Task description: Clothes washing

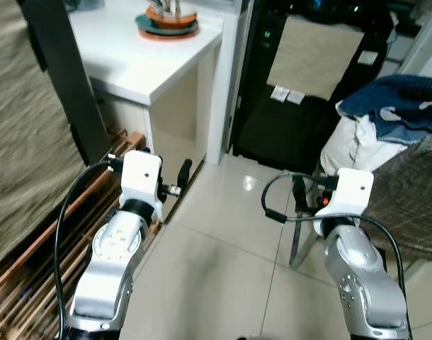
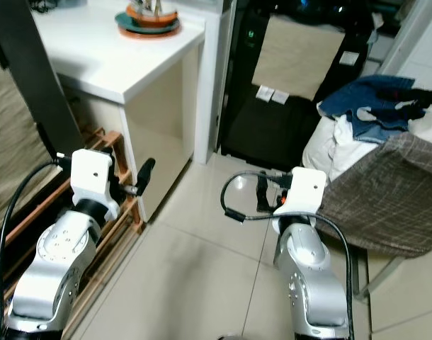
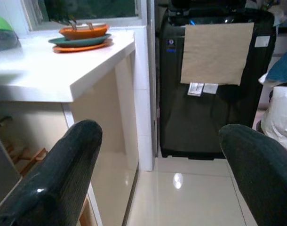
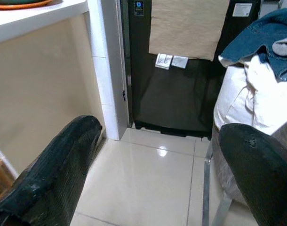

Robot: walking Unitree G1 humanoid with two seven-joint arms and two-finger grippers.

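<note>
A black washing machine (image 1: 301, 92) stands ahead with a beige sheet (image 1: 314, 57) hanging on its front. To its right, blue denim clothes (image 1: 396, 103) lie on top of white laundry (image 1: 354, 145), piled on a seat draped in grey checked cloth (image 1: 414, 202). Both arms are held out low over the floor, short of the machine. My left gripper (image 3: 157, 183) is open with nothing between its fingers (image 3: 63, 174). My right gripper (image 4: 157, 183) is also open and empty, and the denim (image 4: 266, 35) and white laundry (image 4: 247, 94) lie just beyond its far finger.
A white counter (image 1: 156, 71) at the left carries stacked orange and green dishes (image 1: 168, 25). A wooden slatted rack (image 1: 32, 283) lies along the floor at the left, beside a leaning dark panel (image 1: 60, 78). Pale floor tiles (image 1: 223, 262) run up to the machine. A metal leg (image 1: 295, 241) stands under the seat.
</note>
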